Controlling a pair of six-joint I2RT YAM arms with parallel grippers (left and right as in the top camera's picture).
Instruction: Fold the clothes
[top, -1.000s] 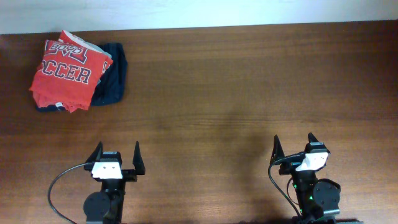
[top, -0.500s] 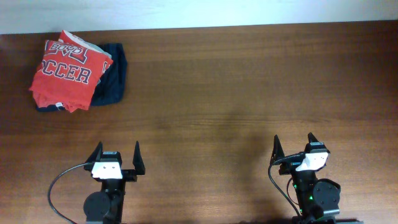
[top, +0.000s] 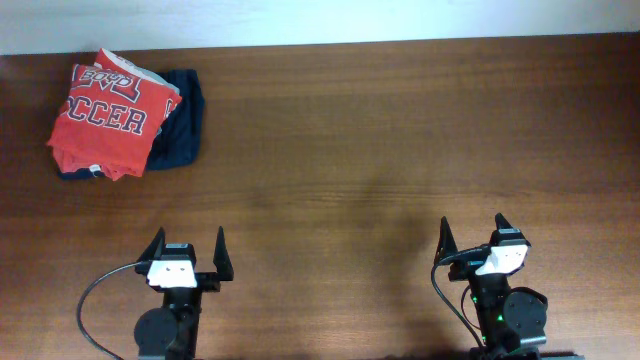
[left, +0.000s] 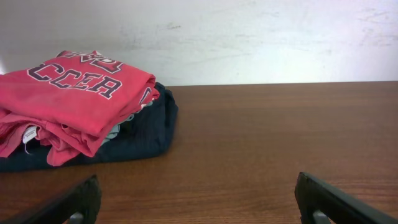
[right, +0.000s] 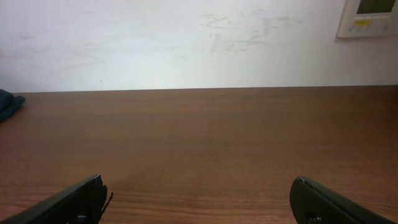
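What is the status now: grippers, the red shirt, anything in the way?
Left gripper, right gripper: fingers open, empty. Red T-shirt bundled on navy garment, far left corner. In the way: only that garment beneath.

Open table (top: 400, 130) centre and right. Far-left obstacle: red T-shirt (top: 105, 112) piled on navy garment (top: 185, 130), seemingly low.

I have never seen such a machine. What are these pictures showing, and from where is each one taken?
Two robot arms stand at a wooden table. One picture looks down from above; the other two come from a camera on each wrist, so the dark tips at the bottom are the arm's own fingers. The left gripper and the right gripper are both open and hold nothing. At the far left lies a folded red T-shirt, resting partly on a dark blue garment.
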